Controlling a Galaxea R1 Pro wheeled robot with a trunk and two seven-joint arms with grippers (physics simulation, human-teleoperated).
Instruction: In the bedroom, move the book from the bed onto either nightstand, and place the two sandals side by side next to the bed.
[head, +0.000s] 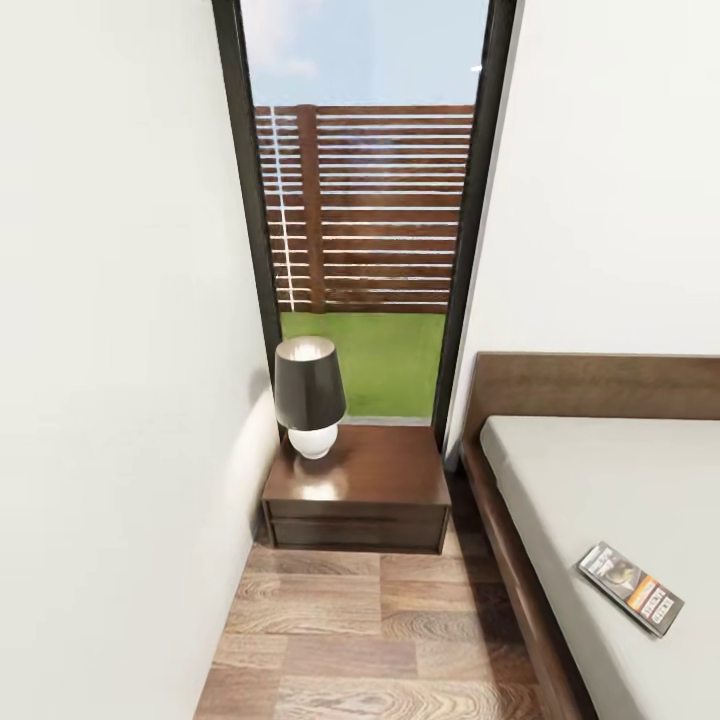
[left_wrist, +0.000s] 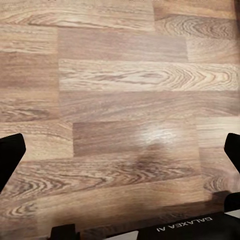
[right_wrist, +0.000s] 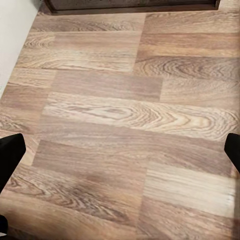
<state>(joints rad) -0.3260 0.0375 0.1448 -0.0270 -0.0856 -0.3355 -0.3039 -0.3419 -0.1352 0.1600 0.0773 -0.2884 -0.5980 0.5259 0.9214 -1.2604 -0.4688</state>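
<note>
The book (head: 630, 587) lies flat on the grey mattress of the bed (head: 600, 480) at the right of the head view, near the mattress's left edge. A dark-brown nightstand (head: 370, 490) with one wide drawer stands against the window, left of the headboard. My left gripper (left_wrist: 122, 152) hangs over bare plank floor, fingers spread wide with nothing between them. My right gripper (right_wrist: 122, 152) is likewise open over the floor, empty. The sandals are out of view.
A lamp (head: 310, 395) with a dark shade and white base stands on the nightstand's left part. A white wall (head: 110, 400) closes the left side. A narrow strip of wood floor (head: 380, 640) runs between wall and bed frame.
</note>
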